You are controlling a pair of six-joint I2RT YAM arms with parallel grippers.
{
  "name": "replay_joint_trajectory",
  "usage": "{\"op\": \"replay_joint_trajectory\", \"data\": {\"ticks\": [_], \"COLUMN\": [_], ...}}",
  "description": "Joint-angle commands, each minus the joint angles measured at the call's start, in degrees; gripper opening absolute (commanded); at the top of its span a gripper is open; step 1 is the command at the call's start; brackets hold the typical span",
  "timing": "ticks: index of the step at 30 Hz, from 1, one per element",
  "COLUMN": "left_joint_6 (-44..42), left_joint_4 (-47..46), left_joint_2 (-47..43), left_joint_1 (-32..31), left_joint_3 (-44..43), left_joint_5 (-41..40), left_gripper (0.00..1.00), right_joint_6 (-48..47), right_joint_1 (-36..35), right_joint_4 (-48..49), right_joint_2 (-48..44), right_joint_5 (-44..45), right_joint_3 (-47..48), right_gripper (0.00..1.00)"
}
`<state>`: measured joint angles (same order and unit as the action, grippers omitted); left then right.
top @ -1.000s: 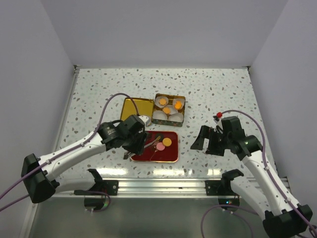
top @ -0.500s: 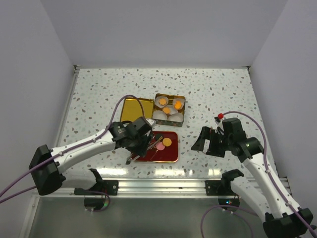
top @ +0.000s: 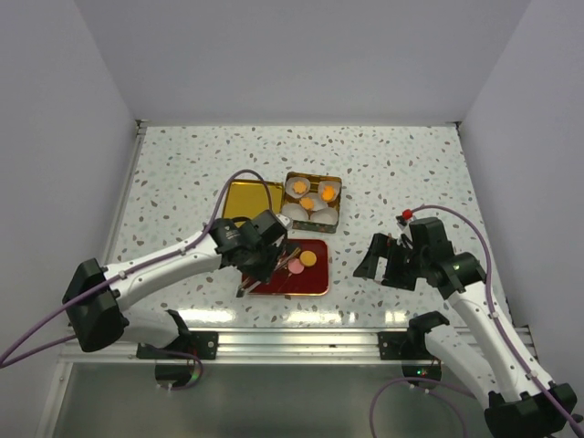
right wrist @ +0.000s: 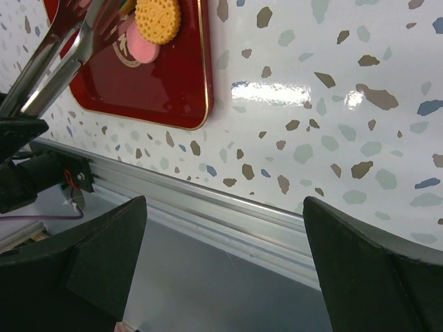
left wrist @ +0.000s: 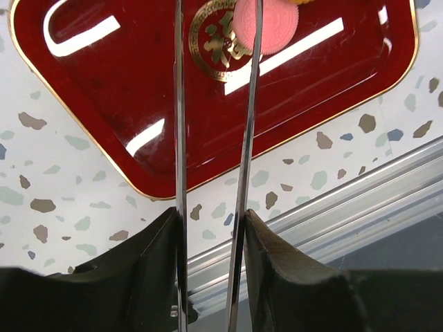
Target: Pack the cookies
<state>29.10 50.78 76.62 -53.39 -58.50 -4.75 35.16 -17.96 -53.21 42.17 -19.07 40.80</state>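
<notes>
A pink cookie [top: 297,268] and an orange cookie [top: 309,259] lie on the red tray [top: 315,285]. My left gripper [top: 259,255] is shut on metal tongs [left wrist: 178,138], whose two arms are slightly apart and reach over the tray [left wrist: 138,104] to the pink cookie [left wrist: 270,28]. In the right wrist view the tong tips [right wrist: 97,24] sit just left of the pink cookie [right wrist: 142,47] and the orange cookie [right wrist: 158,17]; I cannot tell if they touch. My right gripper [top: 374,260] is open and empty, right of the tray.
A gold tin [top: 335,212] behind the tray holds white paper cups with orange cookies [top: 310,203]. Its gold lid [top: 245,194] lies to its left. The aluminium rail [right wrist: 228,214] runs along the table's near edge.
My left arm has moved slightly right, keeping the tongs over the red tray at the pink cookie. The right arm has barely moved.
</notes>
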Motion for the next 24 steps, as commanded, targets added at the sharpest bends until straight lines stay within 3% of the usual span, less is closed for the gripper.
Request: {"op": "replay_joint_trajectory", "data": {"ticks": [1,14,24], "left_joint_6": [-0.98,-0.19,-4.57], "left_joint_4": [1.14,9.68,5.39], "left_joint_2": [-0.68,2.21,9.33], "left_joint_1": [-0.23,0.47,9.43], "left_joint_3": [-6.44,-24.02,-27.72], "left_joint_5": [-2.01,-8.07,-5.10], "left_gripper": [0.37,0.36,0.36], "right_joint_6": [0.44,0.61,-0.26], "right_joint_1": [-0.06,0.02,-0.06], "right_joint_4": [-0.58,2.14,3.38], "right_joint_2": [-0.86,1.77,4.85], "right_joint_5": [1.14,0.70,1.14], "right_joint_3": [1.04,0.86,2.62], "right_gripper": [0.99,0.99,0.99]}}
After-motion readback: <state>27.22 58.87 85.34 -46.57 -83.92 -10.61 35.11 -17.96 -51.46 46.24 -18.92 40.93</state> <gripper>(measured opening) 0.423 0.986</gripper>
